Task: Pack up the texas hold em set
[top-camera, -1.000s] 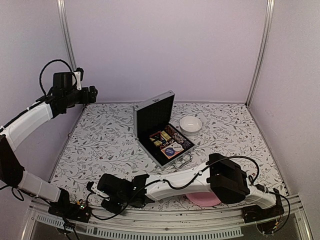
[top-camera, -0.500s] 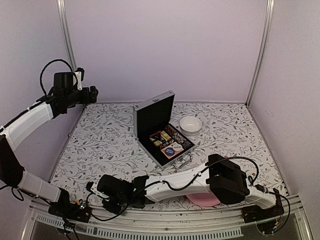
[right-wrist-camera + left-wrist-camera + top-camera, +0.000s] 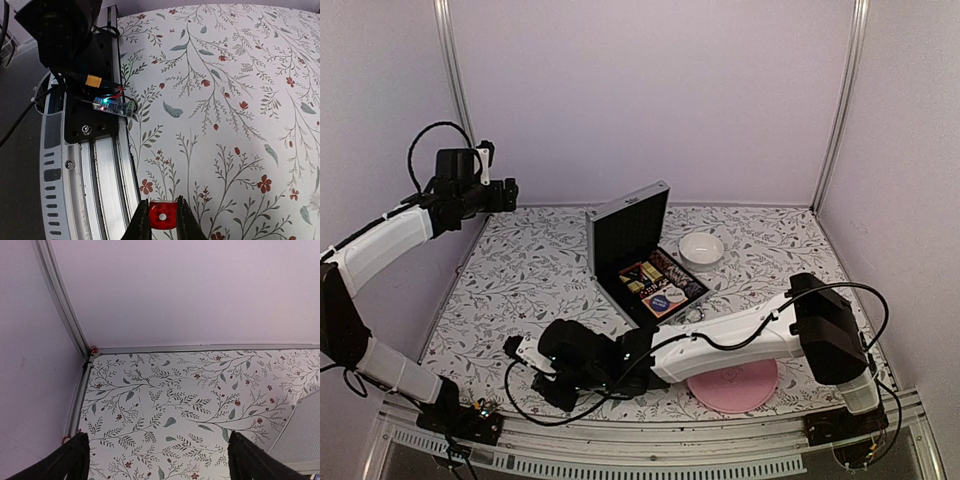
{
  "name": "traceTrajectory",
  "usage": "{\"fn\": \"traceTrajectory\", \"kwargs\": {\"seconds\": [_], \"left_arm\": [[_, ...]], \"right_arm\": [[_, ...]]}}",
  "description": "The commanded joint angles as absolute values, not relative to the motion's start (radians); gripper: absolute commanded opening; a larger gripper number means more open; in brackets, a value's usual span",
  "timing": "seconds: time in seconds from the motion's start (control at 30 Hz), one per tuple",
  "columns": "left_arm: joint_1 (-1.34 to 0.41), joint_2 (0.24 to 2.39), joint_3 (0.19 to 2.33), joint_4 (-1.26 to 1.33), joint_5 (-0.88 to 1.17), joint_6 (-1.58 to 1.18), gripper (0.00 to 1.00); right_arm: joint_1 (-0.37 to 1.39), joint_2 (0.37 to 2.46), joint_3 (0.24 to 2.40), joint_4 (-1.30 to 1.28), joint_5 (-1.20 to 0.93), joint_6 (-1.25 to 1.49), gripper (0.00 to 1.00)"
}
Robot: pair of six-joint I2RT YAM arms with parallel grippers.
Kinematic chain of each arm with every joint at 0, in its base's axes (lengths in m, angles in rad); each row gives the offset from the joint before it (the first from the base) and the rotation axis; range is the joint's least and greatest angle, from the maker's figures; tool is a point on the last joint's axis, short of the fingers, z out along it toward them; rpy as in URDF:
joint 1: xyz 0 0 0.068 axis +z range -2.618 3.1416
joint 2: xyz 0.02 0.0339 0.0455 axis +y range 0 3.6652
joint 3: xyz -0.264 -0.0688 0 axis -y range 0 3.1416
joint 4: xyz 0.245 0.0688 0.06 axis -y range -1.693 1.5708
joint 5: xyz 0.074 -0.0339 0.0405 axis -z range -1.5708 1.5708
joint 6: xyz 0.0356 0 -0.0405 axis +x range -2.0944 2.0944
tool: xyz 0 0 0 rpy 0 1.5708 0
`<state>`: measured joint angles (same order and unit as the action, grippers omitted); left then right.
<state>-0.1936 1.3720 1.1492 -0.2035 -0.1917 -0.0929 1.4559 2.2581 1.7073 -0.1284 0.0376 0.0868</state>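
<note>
On the floral surface (image 3: 520, 280) the open silver briefcase (image 3: 630, 240) sits near centre (lid upright, decks and chips inside), pink plate (image 3: 735, 385) at its 5 o'clock. Left claw (image 3: 159, 460), at 10 o'clock, gapes wide, holding nothing. Right claw (image 3: 163, 225), at 7 o'clock, pinches a red die (image 3: 162, 216)

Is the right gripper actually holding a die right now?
Yes: the right wrist view shows a red die with a white pip pinched between the two fingers of the right gripper.

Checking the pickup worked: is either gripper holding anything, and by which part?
The right gripper pinches a red die by two opposite faces; the left gripper is open, empty.
</note>
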Motion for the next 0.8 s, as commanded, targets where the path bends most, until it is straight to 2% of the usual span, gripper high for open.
{"fn": "traceTrajectory", "kwargs": {"seconds": [0.0,0.27,0.6,0.77], "left_arm": [[-0.212,1.380,1.130,-0.180,-0.237,-0.054,0.96],[-0.220,1.394,1.121,-0.171,-0.269,-0.036,0.96],[-0.221,1.281,1.137,-0.179,-0.180,-0.066,0.97],[-0.221,1.284,1.113,-0.154,-0.216,-0.053,0.97]], "right_arm": [[1.363,2.157,1.662,-0.113,0.003,0.135,0.04],[1.252,2.063,1.522,-0.124,0.090,0.236,0.04],[1.212,2.004,1.372,-0.123,0.232,0.337,0.04],[1.174,1.922,1.304,-0.111,0.247,0.344,0.04]]}}
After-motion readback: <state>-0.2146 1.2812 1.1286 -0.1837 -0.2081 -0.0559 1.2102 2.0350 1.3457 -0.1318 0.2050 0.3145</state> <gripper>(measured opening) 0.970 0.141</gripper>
